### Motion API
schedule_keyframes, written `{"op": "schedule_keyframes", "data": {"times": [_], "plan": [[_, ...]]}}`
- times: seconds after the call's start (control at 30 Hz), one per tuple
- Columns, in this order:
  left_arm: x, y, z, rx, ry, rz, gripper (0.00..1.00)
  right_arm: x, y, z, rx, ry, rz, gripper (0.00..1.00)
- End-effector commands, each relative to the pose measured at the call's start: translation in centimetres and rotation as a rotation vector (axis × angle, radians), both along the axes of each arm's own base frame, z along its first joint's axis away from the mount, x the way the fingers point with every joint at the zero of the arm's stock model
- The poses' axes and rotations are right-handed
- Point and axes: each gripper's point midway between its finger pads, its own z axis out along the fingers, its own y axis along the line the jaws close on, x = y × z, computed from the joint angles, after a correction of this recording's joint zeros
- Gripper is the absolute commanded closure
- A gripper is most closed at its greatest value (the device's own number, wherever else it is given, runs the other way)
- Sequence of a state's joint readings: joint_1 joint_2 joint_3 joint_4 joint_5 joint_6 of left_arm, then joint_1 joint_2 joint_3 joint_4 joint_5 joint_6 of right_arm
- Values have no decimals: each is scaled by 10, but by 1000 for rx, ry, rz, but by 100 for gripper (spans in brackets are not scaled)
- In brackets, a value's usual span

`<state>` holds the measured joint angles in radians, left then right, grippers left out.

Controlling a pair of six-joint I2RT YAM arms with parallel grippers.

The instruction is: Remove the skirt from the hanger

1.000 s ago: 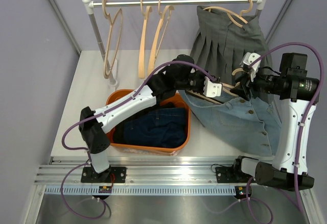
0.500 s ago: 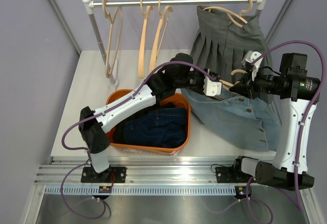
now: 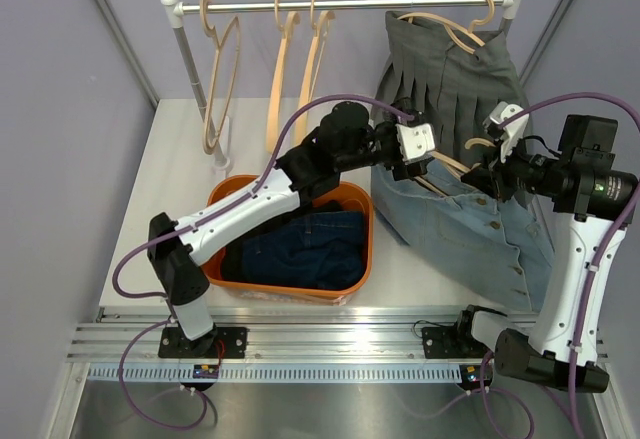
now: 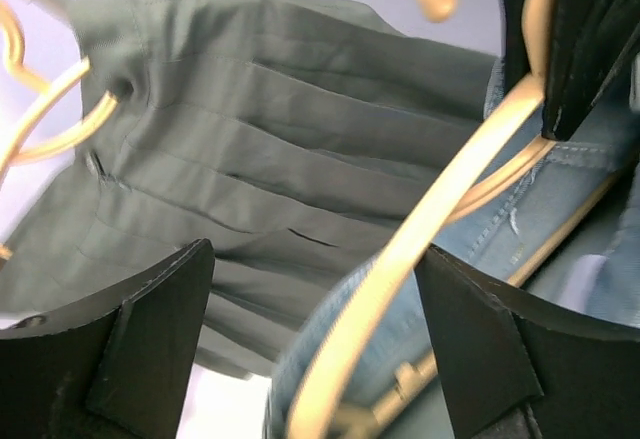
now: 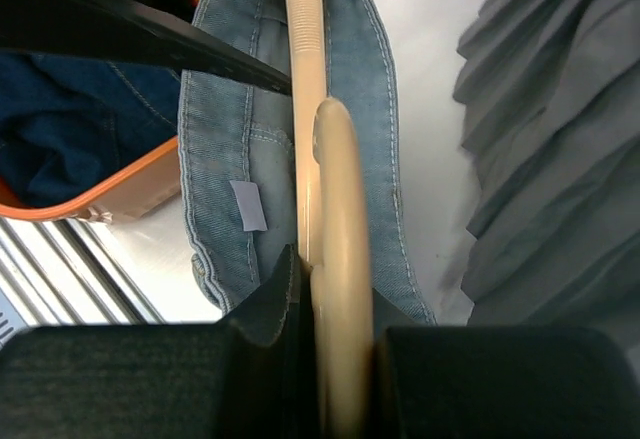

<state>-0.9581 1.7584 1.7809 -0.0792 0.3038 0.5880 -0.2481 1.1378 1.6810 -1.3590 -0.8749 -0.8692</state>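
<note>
Right gripper point(image 5: 335, 344) clenched on wooden hanger point(image 5: 303, 109), whose long axis runs straight ahead of it. Denim skirt point(image 3: 470, 234) waistband is on the hanger. Left gripper point(image 4: 315, 259) is spread wide, straddles the far end and is nearer the waistband.

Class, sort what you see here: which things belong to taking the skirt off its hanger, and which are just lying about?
Belong to the job: denim skirt; wooden hanger; left claw; right claw.

Lying about: grey pleated skirt; orange basket; dark denim clothes; empty hangers; rail.
</note>
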Motion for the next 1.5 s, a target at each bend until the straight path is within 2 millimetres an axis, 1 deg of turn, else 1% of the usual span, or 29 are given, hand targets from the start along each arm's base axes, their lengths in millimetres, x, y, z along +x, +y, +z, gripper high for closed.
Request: {"op": "schedule_keyframes", "data": {"times": [0.0, 0.03, 0.07, 0.1, 0.17, 0.23, 0.27, 0.3, 0.33, 0.37, 0.43, 0.47, 0.5, 0.63, 0.67, 0.7, 0.8, 0.97, 1.03, 1.1, 1.23, 1.3, 1.33, 1.37, 1.4, 1.43, 1.47], "plan": [[-2, 31, 78, -269, 135, 138, 15, -1, -21, -7, -50, 33, -127, 100], [1, 35, 83, -301, 176, 171, 15, 2, -25, -6, -56, 25, -143, 100], [13, 44, 77, -311, 225, 269, 16, 3, -27, -7, -61, 29, -161, 100], [18, 49, 70, -329, 306, 325, 18, 3, -29, -7, -64, 23, -171, 100], [27, 60, 68, -354, 361, 406, 21, 5, -30, -4, -63, 14, -180, 100], [38, 68, 57, -365, 462, 452, 27, 6, -30, -3, -58, 10, -179, 100], [40, 71, 54, -370, 518, 470, 29, 5, -28, -2, -50, 10, -176, 100], [49, 77, 50, -394, 587, 492, 30, 6, -28, 0, -49, 5, -174, 100], [52, 78, 48, -395, 620, 498, 32, 6, -27, 1, -46, 4, -172, 100], [52, 75, 42, -377, 659, 485, 32, 6, -27, 2, -43, 2, -169, 100], [54, 72, 39, -382, 712, 460, 32, 6, -26, 2, -41, 1, -167, 100], [49, 65, 35, -364, 728, 419, 32, 6, -26, 3, -39, 0, -167, 100], [47, 63, 35, -364, 743, 406, 32, 6, -26, 4, -40, -3, -167, 100], [47, 59, 20, -313, 797, 424, 34, 8, -27, 6, -40, -9, -172, 100], [46, 59, 11, -281, 820, 434, 35, 8, -27, 5, -37, -6, -172, 100], [46, 59, 8, -270, 833, 434, 37, 8, -26, 6, -36, -10, -171, 100], [43, 54, -10, -222, 869, 424, 39, 8, -25, 9, -29, -15, -170, 100], [45, 50, -43, -151, 915, 455, 43, 8, -23, 16, -18, -32, -171, 100], [49, 49, -55, -132, 922, 472, 45, 8, -23, 20, -13, -41, -171, 100], [48, 47, -61, -118, 930, 474, 46, 7, -22, 22, -9, -48, -169, 100], [50, 43, -70, -101, 937, 469, 55, 7, -21, 25, -4, -55, -172, 100], [52, 42, -78, -84, 933, 483, 60, 6, -20, 26, 1, -59, -171, 100], [53, 42, -78, -81, 928, 483, 64, 7, -20, 26, 3, -60, -170, 100], [56, 44, -81, -74, 916, 496, 78, 5, -20, 27, 2, -61, -170, 100], [61, 46, -81, -79, 897, 520, 89, 6, -20, 26, -1, -62, -173, 100], [61, 46, -82, -74, 892, 519, 100, 6, -20, 25, -2, -58, -173, 100], [69, 51, -80, -86, 858, 564, 100, 7, -23, 23, -11, -55, -181, 100]]}}
